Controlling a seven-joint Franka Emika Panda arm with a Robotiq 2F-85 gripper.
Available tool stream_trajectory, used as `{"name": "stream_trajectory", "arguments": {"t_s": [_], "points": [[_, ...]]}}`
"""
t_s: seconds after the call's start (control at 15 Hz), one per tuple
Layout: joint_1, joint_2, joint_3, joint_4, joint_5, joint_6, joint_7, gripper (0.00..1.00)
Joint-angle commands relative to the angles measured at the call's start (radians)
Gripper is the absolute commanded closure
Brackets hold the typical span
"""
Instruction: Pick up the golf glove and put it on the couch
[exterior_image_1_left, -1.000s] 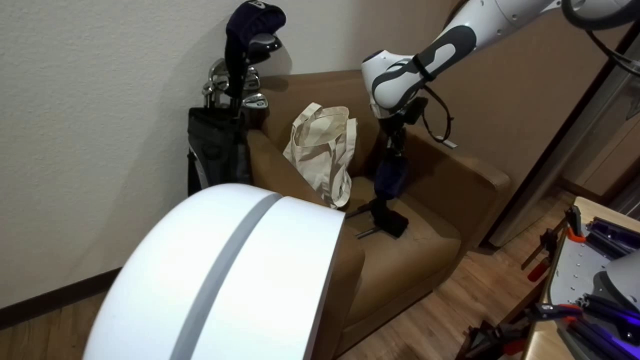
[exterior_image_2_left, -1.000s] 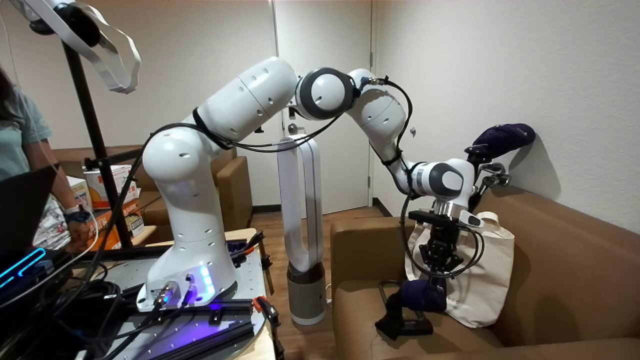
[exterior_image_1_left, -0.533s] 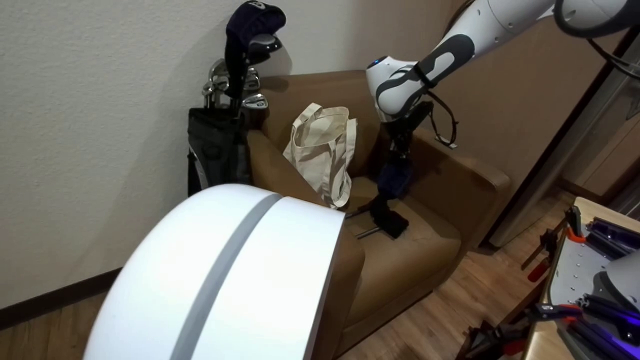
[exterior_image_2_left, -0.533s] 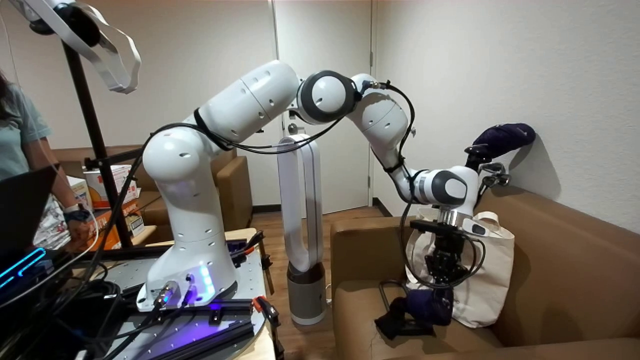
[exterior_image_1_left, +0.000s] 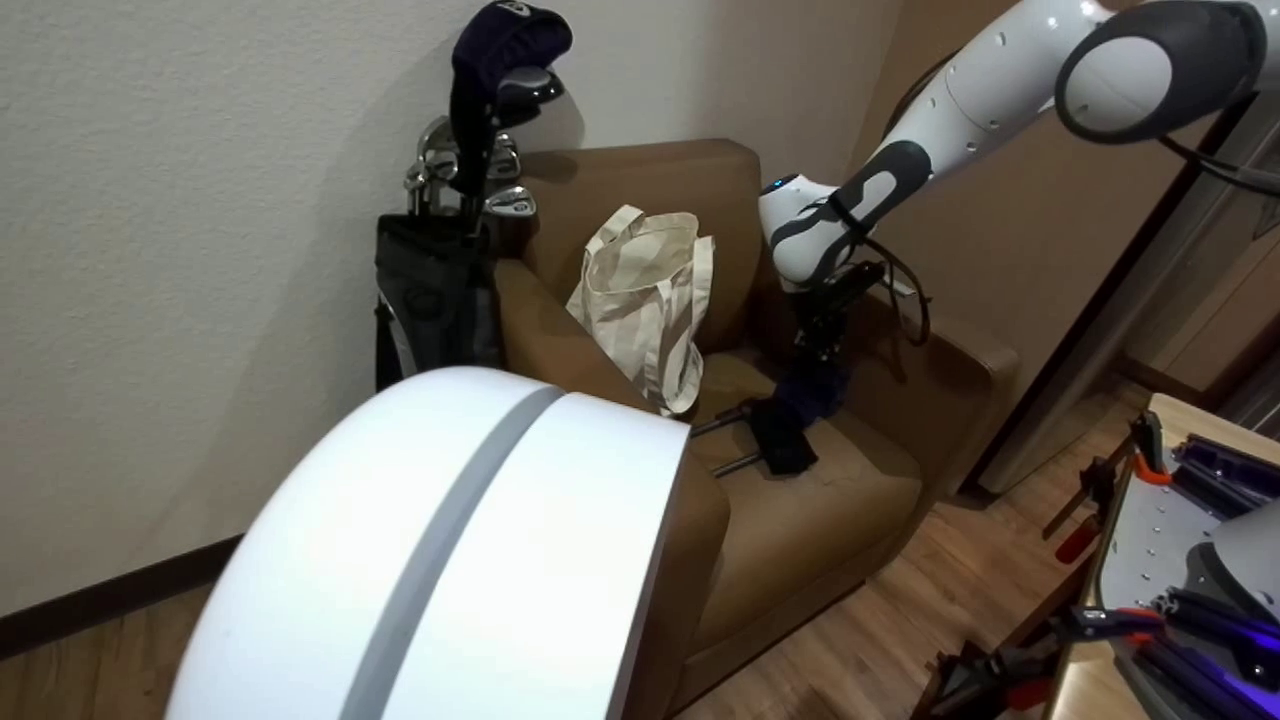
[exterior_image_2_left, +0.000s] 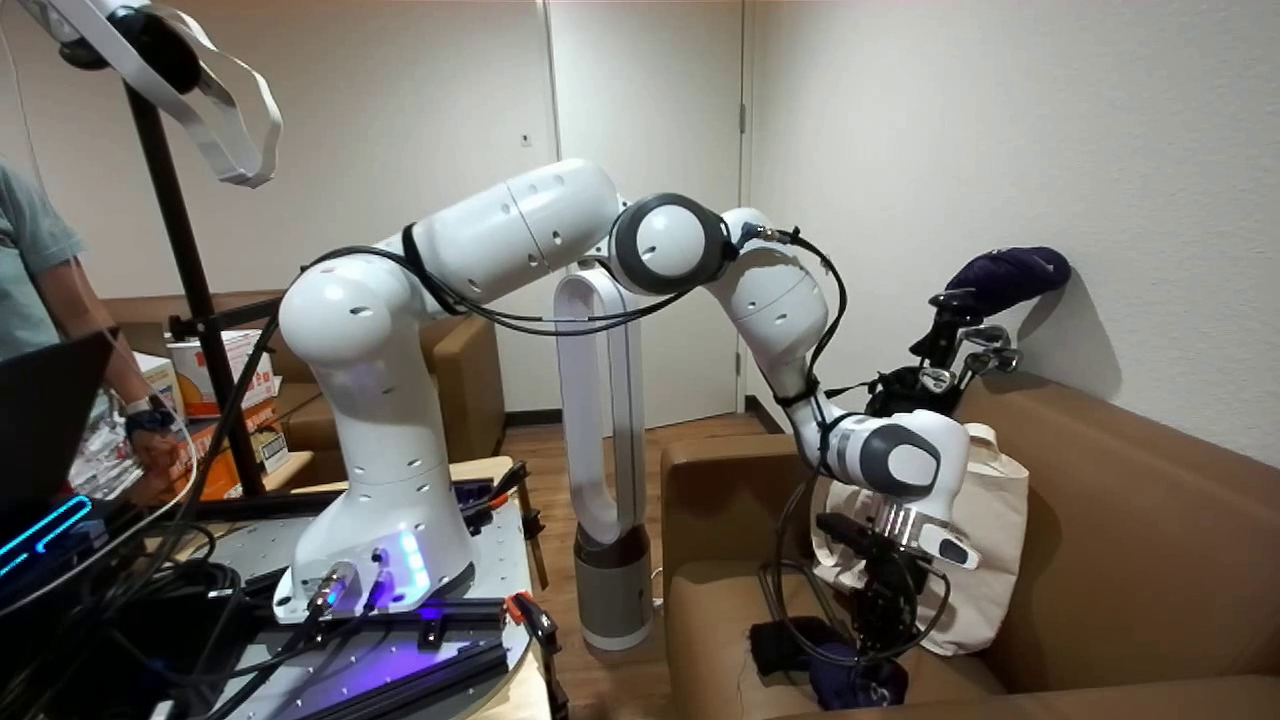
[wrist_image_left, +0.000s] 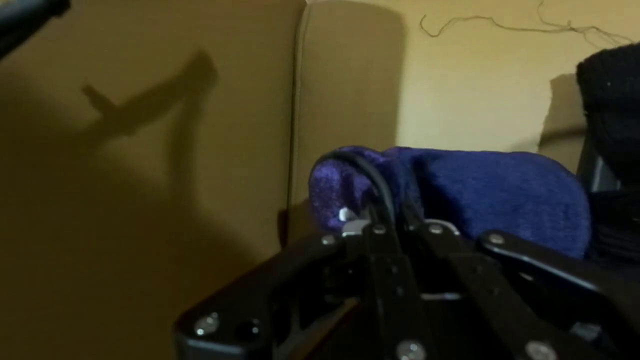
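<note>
Tote bag (exterior_image_1_left: 640, 320): on couch (exterior_image_1_left: 800, 530), by backrest (exterior_image_1_left: 640, 175)
Golf bag (exterior_image_1_left: 435, 300): beside couch, outside armrest (exterior_image_1_left: 545, 330)
Golf glove (wrist_image_left: 500, 192): in gripper (wrist_image_left: 395, 210) — over couch
Fan (exterior_image_2_left: 612, 595): on floor (exterior_image_2_left: 630, 685) — between table (exterior_image_2_left: 500, 560) and couch
Robot base (exterior_image_2_left: 370, 560): on table

To us, the golf glove (wrist_image_left: 500, 194) looked like plush, velvety cloth; the gripper (wrist_image_left: 394, 217), smooth, with shiny metal screws (wrist_image_left: 411, 349). The couch (exterior_image_1_left: 815, 515) resembled smooth leather with a soft sheen. We saw a tote bag (exterior_image_1_left: 628, 328) of creased, matt canvas, glossy metal club heads (exterior_image_1_left: 512, 203), and a roughly textured wall (exterior_image_1_left: 200, 250).
</note>
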Motion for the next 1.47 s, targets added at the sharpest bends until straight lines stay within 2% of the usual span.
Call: {"name": "stream_trajectory", "arguments": {"t_s": [0.0, 0.4, 0.53, 0.8, 1.13, 1.2, 1.4], "points": [[-0.064, 0.055, 0.052, 0.077, 0.081, 0.053, -0.043, 0.92], [-0.132, 0.136, 0.103, 0.152, 0.162, 0.161, -0.104, 0.93], [-0.145, 0.154, 0.104, 0.162, 0.183, 0.177, -0.098, 0.65], [-0.167, 0.133, 0.114, 0.124, 0.180, 0.230, -0.089, 0.42], [-0.211, 0.015, 0.189, -0.009, 0.189, 0.434, -0.127, 0.08], [-0.217, -0.005, 0.200, -0.033, 0.187, 0.470, -0.123, 0.03], [-0.209, -0.121, 0.202, -0.162, 0.170, 0.525, -0.099, 0.00]]}}
